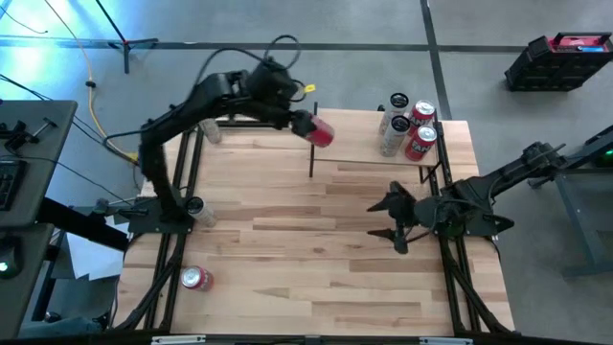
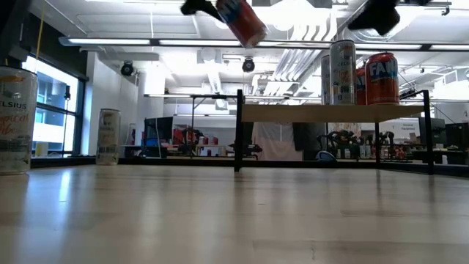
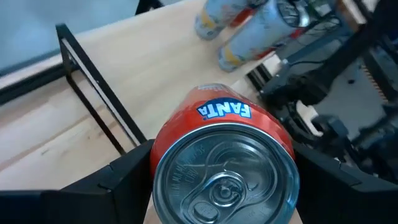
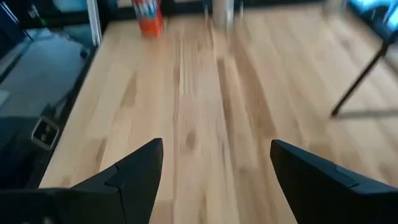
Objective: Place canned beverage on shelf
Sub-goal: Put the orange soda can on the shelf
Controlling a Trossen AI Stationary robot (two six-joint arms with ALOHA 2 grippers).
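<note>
Fanta can (image 1: 319, 131), red-orange with a silver lid, sits clamped in the left tool (image 1: 308, 126) in the upper middle of the high view, tilted and held in the air over the left end of the shelf (image 1: 364, 144). In the left wrist view the can (image 3: 224, 162) fills the lower centre, its blue logo facing up, with a dark finger (image 3: 118, 180) pressed to each side. In the low view it hangs tilted at the top centre (image 2: 242, 20), well above the board.

The shelf is a pale wood board on thin black uprights, standing at the upper right of the planked desk (image 1: 316, 240). Four cans (image 1: 407, 125) are grouped at its right end, two red and two silver; the low view shows them upright on the board (image 2: 359, 77).

The right tool (image 1: 395, 218) hovers over the desk at centre right of the high view, below the shelf, fingers spread wide with nothing between them; its own wrist view shows bare planks between the two dark fingers (image 4: 130, 171).

On the desk's left side stand a pale can (image 1: 195, 207), another pale can (image 1: 213, 132) near the upper edge partly under the arm, and a red can (image 1: 196, 278) at the lower left.

Around the desk lies grey concrete floor (image 1: 383, 57) with cables. The low view shows a large workshop hall with bright ceiling strip lights (image 2: 146, 42) and windows at left.
</note>
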